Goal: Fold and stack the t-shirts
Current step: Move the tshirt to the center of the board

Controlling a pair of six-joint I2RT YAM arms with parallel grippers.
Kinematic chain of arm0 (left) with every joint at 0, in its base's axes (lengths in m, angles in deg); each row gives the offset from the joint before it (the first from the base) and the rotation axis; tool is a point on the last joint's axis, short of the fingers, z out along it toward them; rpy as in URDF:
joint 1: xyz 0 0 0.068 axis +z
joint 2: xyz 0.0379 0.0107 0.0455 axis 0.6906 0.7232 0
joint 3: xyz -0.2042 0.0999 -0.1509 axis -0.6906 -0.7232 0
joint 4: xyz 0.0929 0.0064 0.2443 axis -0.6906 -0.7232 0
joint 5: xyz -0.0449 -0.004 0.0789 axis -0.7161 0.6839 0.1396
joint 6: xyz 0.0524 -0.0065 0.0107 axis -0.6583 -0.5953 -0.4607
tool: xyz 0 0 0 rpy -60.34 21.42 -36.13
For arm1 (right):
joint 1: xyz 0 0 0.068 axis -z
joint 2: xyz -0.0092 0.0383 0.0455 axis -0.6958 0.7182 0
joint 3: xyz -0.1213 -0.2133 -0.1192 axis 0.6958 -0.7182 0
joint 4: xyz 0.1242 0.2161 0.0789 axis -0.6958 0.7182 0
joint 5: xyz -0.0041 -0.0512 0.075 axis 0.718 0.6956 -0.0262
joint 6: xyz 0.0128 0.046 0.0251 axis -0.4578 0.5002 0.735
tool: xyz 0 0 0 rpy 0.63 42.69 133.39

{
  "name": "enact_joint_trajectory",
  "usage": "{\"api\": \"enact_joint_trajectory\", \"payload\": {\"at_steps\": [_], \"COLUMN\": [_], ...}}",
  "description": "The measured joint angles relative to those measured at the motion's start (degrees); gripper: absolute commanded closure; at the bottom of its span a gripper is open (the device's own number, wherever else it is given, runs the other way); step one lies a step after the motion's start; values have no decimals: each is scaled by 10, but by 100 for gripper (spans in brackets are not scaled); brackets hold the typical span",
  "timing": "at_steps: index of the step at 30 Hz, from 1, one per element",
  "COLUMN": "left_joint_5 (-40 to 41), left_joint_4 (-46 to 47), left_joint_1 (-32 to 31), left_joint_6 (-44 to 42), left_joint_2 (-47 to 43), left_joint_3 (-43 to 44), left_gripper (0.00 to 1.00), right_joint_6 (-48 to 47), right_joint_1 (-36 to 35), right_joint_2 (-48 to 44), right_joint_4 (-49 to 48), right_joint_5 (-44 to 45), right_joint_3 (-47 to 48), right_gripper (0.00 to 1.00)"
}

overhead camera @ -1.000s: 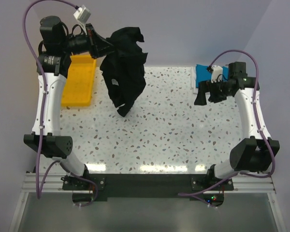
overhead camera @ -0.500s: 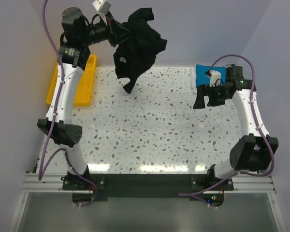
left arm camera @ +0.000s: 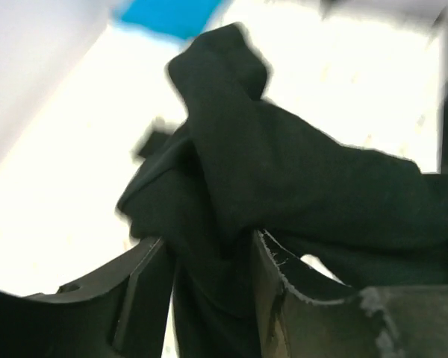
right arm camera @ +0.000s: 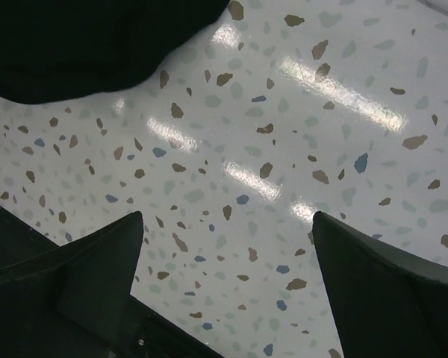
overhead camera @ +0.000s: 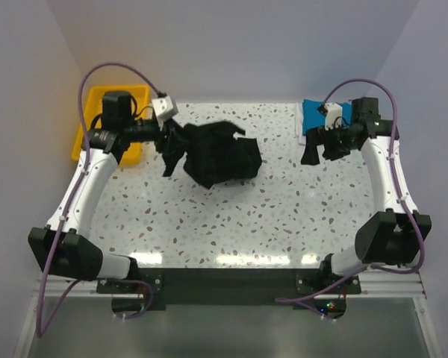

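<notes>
Crumpled in the air above the speckled surface [overhead camera: 269, 209], left of centre, the black t-shirt [overhead camera: 220, 155] has a fold between the left pincer [left arm camera: 209, 257] jaws, grip unclear, while the right pincer [right arm camera: 228, 224] gapes wide near the blue t-shirt [overhead camera: 313, 113].

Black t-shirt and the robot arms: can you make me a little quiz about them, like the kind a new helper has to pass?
1. True or false: the black t-shirt lies neatly folded.
2. Pick one: what is between the fingers of the right pincer? A) a blue t-shirt B) nothing C) a yellow tray
3. Short answer: which pincer has black cloth between its fingers?

Key
1. False: it is crumpled and in the air.
2. B: the fingers stand wide apart over bare tabletop.
3. The left pincer.
</notes>
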Motion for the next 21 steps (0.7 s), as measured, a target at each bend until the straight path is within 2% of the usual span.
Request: {"api": "enact_joint_trajectory", "payload": {"at_steps": [2, 4, 8, 11, 14, 16, 17, 18, 21], "left_joint_5": [41, 74, 128, 153, 197, 227, 238, 245, 277], "left_joint_4": [-62, -104, -179, -172, -137, -106, -94, -88, -63], "left_joint_1": [33, 63, 99, 93, 67, 45, 38, 34, 34], "left_joint_6": [-107, -192, -320, -352, -340, -319, -308, -298, -249], "left_joint_2": [-24, -29, -30, -43, -48, -35, -23, -7, 76], "left_joint_3": [-87, -151, -235, -280, -304, -306, -301, -294, -247], "left_gripper": [45, 0, 0, 0, 5, 15, 24, 28, 34], "right_joint_6": [-11, -19, -28, -29, -25, -19, -16, -12, 0], "right_joint_1": [-1, -6, -39, -94, -150, -178, -189, -196, -210], "right_joint_2": [16, 29, 48, 67, 97, 129, 151, 173, 252], "right_joint_4": [-1, -1, -2, -10, -26, -34, -39, -44, -59], "right_joint_5": [-6, -6, 9, 25, 41, 53, 57, 65, 84], "right_joint_3": [4, 2, -9, -13, -14, -4, 7, 21, 84], "right_gripper": [1, 1, 1, 1, 1, 2, 3, 5, 11]}}
